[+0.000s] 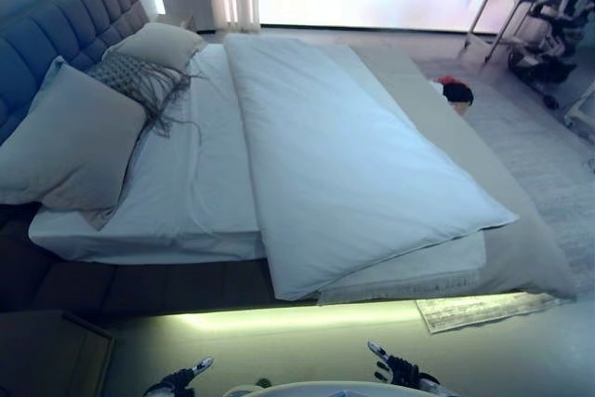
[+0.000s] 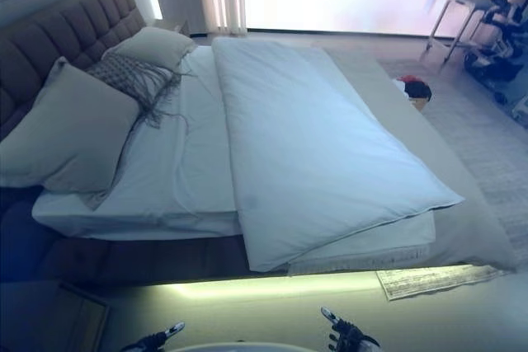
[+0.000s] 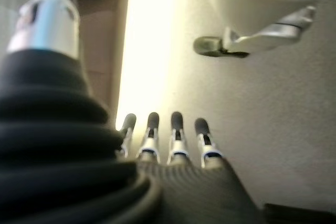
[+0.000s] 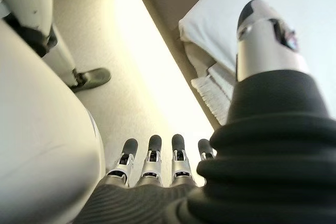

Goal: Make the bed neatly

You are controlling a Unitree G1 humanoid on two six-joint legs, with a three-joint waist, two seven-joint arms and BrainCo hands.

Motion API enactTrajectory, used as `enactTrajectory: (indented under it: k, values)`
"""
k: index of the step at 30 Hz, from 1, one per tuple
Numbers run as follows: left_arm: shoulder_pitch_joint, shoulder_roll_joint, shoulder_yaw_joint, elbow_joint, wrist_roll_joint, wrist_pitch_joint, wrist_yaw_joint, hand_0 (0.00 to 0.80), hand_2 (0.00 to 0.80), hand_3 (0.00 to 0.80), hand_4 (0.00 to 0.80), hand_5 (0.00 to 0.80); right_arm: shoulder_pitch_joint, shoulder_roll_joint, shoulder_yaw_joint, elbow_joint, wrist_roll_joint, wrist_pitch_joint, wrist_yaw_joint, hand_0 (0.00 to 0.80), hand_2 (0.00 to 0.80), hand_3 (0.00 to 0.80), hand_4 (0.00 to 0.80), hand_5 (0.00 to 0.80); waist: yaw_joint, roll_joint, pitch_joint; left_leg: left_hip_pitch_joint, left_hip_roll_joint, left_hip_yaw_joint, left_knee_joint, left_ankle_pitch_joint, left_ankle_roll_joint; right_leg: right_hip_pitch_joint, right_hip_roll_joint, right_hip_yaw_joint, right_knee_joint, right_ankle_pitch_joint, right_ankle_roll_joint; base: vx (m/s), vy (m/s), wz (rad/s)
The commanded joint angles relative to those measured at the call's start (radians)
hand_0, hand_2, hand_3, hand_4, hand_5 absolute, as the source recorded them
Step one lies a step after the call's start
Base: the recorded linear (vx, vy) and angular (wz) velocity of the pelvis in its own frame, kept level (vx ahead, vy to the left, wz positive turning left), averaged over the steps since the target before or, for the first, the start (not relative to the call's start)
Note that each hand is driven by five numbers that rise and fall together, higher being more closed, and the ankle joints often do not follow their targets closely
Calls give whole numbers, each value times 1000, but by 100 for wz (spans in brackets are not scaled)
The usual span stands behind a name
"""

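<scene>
Both robot hands hang low at the near edge, clear of the bed: left robot hand (image 1: 177, 380) and right robot hand (image 1: 398, 371), fingers straight and relaxed, holding nothing. Beyond them the white duvet (image 1: 335, 165) lies skewed across the bed (image 1: 139, 285), its near corner overhanging the side. Farther off, pillows (image 1: 70, 146) lean against the padded headboard (image 1: 79, 20). No writing legible.
</scene>
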Motion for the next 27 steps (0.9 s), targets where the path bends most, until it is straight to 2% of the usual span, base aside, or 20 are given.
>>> enactTrajectory:
  k: [1, 4, 7, 11, 13, 17, 18, 19, 20, 22, 23, 24, 25, 26, 27]
  values:
    - [-58, 0, 20, -15, 16, 0, -3, 0, 0, 0, 0, 0, -24, -29, -34, 29, 13, -3, 3, 0, 0, 0, 0, 0, -32, -30, 58, -1, -23, 24, 40, -75, -48, -130, 4, -22, -93, 251, -4, 244, -97, -1]
    - [-47, -8, 24, -21, 13, 8, -12, 0, 0, 0, 0, 0, -12, -19, -49, 27, -19, 2, -14, 0, 0, 0, 0, 0, -47, -34, 74, 53, -17, 54, 68, -137, -38, -163, -23, -65, -108, 264, -4, 244, -95, 15]
    - [-14, -30, 36, -9, 9, -4, 4, 0, 0, 0, 0, 0, -1, -7, -43, 36, -43, -17, -15, 0, 0, 0, 0, 0, -39, -46, 68, 69, -14, 53, 108, -162, -33, -114, -26, -82, -82, 239, -8, 247, -164, 47]
    - [42, -35, 66, 1, 23, 9, 12, 0, 0, 0, 0, 0, -1, -1, -25, 7, -9, -38, -16, 0, 0, 0, 0, 0, -25, -61, 44, 110, 17, 61, 111, -165, -56, -47, -29, -118, -69, 223, -1, 245, -188, 59]
    - [59, -39, 72, 14, 54, 16, 8, 0, 0, 0, 0, 0, -2, -3, -27, 4, 10, -42, -13, 0, 0, 0, 0, 0, -20, -64, 33, 130, 36, 72, 95, -156, -69, -15, -21, -137, -84, 212, -9, 227, -160, 12]
    - [85, -44, 77, 37, 78, 10, 7, 0, 0, 0, 0, 0, -13, -9, -37, 15, 29, -54, 12, 0, 0, 0, 0, 0, -14, -59, 21, 144, 60, 64, 104, -155, -97, 19, 7, -138, -89, 173, -37, 199, -132, -10]
    - [88, -44, 77, 37, 82, 3, 3, 0, 0, 0, 0, 0, -16, -10, -37, 14, 33, -54, 20, 0, 0, 0, 0, 0, -14, -55, 22, 144, 65, 65, 119, -148, -104, 19, 13, -142, -82, 164, -45, 131, -75, -7]
    - [90, -44, 75, 31, 71, -8, -7, 0, 0, 0, 0, 0, -22, -17, -33, 4, 34, -51, 23, 0, 0, 0, 0, 0, -10, -45, 30, 107, 87, 57, 205, -86, -133, 33, 34, -148, -77, 142, -68, 103, -63, -3]
    - [87, -44, 71, 25, 57, -18, -16, 0, 0, 0, 0, 0, -25, -21, -29, -5, 34, -53, 25, 0, 0, 0, 0, 0, -5, -47, 35, 60, 94, 44, 273, -35, -148, 43, 40, -149, -81, 133, -80, 58, -68, 1]
    - [76, -58, 54, -2, 34, -36, -31, 0, 0, 0, 0, 0, -34, -38, -23, -36, 49, -52, 18, 0, 0, 0, 0, 0, 26, -56, 77, -112, 92, -21, 453, 49, -176, 95, 41, -139, -100, 114, -103, 19, -3, -11]
    - [70, -66, 47, -15, 28, -41, -36, 0, 0, 0, 0, 0, -40, -45, -20, -46, 55, -57, 12, 0, 0, 0, 0, 0, 34, -52, 95, -152, 93, -26, 443, 43, -181, 108, 41, -135, -103, 106, -100, 4, 105, -27]
    - [61, -70, 38, -25, 26, -41, -40, 0, 0, 0, 0, 0, -49, -49, -16, -52, 67, -63, 9, 0, 0, 0, 0, 0, 37, -46, 105, -163, 101, -10, 383, 31, -182, 108, 39, -135, -103, 101, -92, -12, 172, -28]
    - [46, -73, 21, -36, 29, -34, -45, 0, 0, 0, 0, 0, -70, -57, -18, -54, 91, -73, 13, 0, 0, 0, 0, 0, 33, -39, 114, -140, 118, 48, 275, -8, -165, 94, 25, -150, -93, 98, -81, 1, 172, -15]
    - [42, -75, 14, -38, 46, -26, -48, 0, 0, 0, 0, 0, -82, -63, -25, -56, 100, -79, 15, 0, 0, 0, 0, 0, 29, -39, 121, -121, 122, 66, 256, -35, -152, 83, 14, -159, -78, 97, -80, 32, 156, -24]
    - [41, -77, 2, -37, 58, -25, -43, 0, 0, 0, 0, 0, -88, -64, -27, -72, 109, -74, 11, 0, 0, 0, 0, 0, 30, -36, 123, -113, 107, 48, 240, -43, -144, 76, 7, -156, -60, 96, -75, 66, 115, -45]
